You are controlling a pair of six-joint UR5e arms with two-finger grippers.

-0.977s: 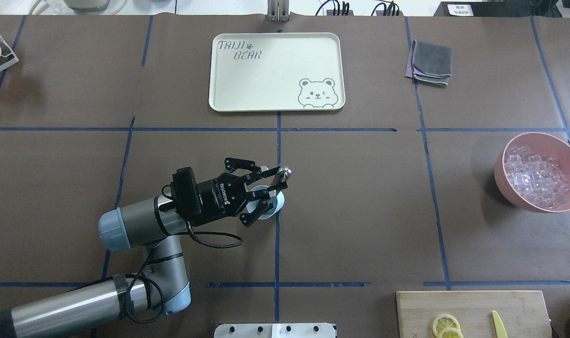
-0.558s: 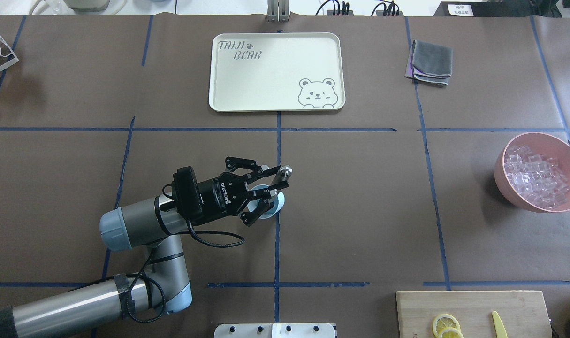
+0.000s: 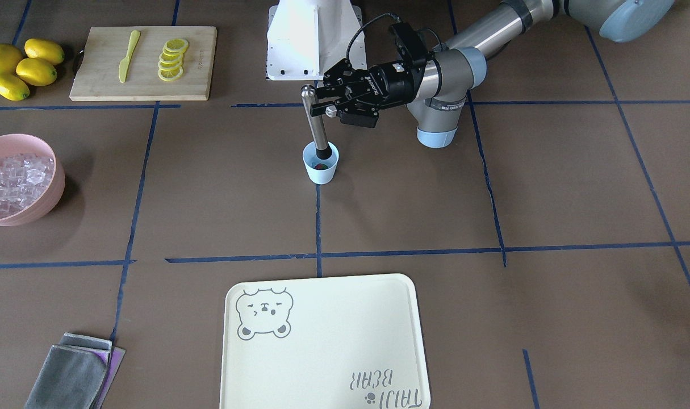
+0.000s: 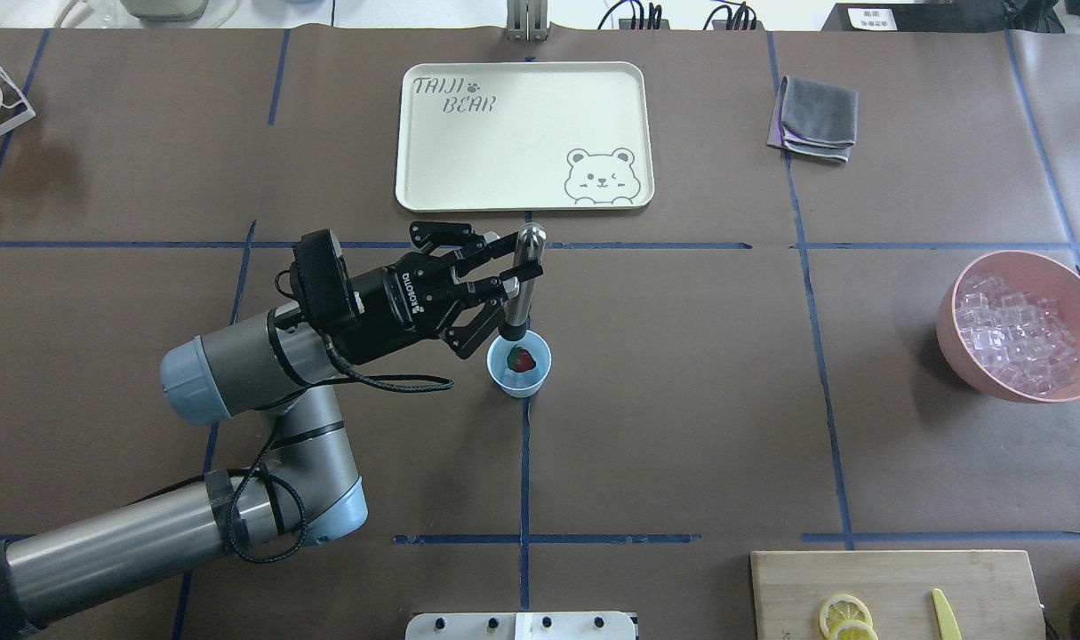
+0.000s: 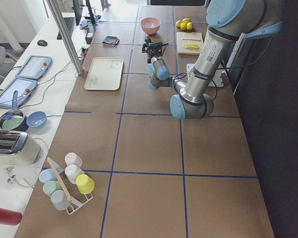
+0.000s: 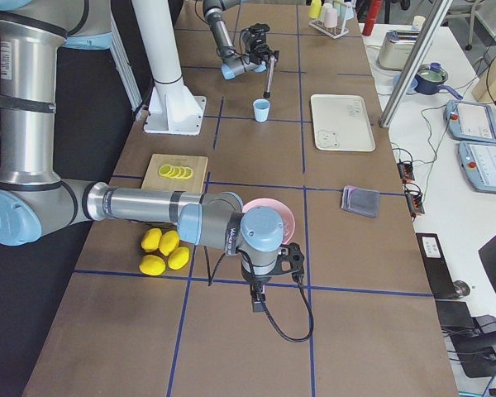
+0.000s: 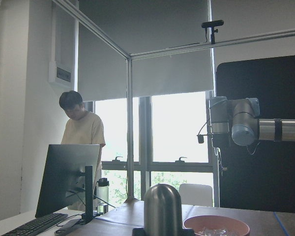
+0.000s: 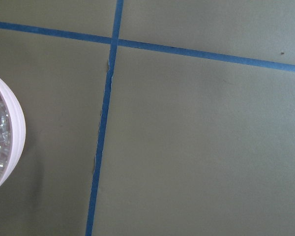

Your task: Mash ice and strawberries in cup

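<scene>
Tabletop (image 4: 682, 400), level left gripper (image 4: 509, 264) around muddler (image 4: 522, 298)

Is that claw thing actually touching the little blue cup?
Apart. Front-facing view: the left gripper holds the metal masher near its top, well above the cup.

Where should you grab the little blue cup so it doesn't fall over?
Probably round the plain outer wall of the cup, coming in from the robot's right side. It stands upright and has no handle. The masher pokes into its mouth from above, and the left hand holding the masher is well above the cup.
</scene>
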